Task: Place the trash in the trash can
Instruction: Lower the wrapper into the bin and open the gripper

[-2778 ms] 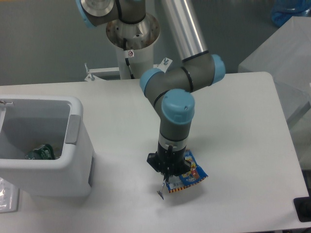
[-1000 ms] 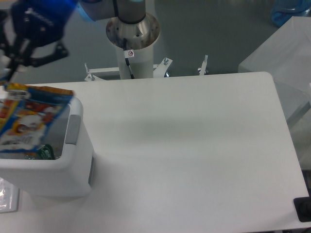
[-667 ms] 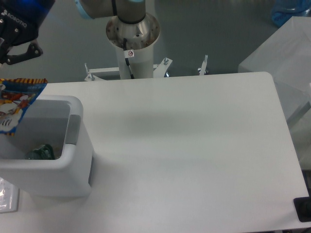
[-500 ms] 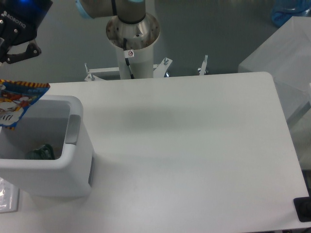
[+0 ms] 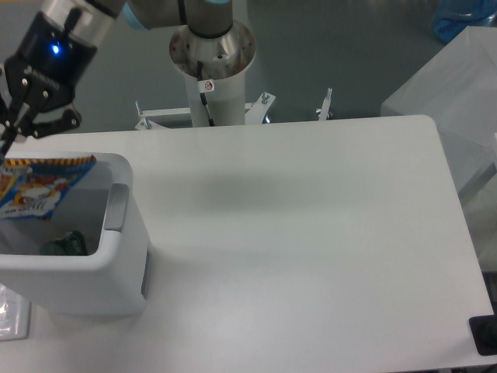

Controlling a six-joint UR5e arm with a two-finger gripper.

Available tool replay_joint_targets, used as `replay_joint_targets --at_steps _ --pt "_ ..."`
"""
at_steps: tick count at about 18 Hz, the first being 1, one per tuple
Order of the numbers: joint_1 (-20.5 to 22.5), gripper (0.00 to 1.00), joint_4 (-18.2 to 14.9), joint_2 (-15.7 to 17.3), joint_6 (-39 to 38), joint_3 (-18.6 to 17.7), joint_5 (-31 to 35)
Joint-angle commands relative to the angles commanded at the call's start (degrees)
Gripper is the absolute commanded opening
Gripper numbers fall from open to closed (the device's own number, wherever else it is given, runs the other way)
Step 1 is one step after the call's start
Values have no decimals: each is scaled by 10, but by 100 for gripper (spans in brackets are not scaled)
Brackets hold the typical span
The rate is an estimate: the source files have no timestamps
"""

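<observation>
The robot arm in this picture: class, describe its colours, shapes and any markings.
The arm is silver-grey metal with a light blue joint cap. The gripper is black, with a small glowing blue light on its body. The round silver base column carries a small red-and-white sticker above a black cable.

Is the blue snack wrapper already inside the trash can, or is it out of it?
Partly in: the blue snack wrapper hangs in the trash can opening, its top edge near the rim, under the gripper.
</observation>
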Motion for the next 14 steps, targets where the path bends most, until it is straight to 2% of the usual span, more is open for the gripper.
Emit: replay_joint_targets --at_steps 1,4,6,7,9,10,14 --pt "0 9 0 -4 1 -1 0" --pt "0 32 0 -7 17 0 5" --pt "0 38 0 -9 29 0 8" --pt "0 46 0 -9 33 0 8" --pt "0 77 0 -7 55 -2 9" --pt "0 100 -1 -4 60 -3 9" --pt "2 100 -1 -7 73 27 9"
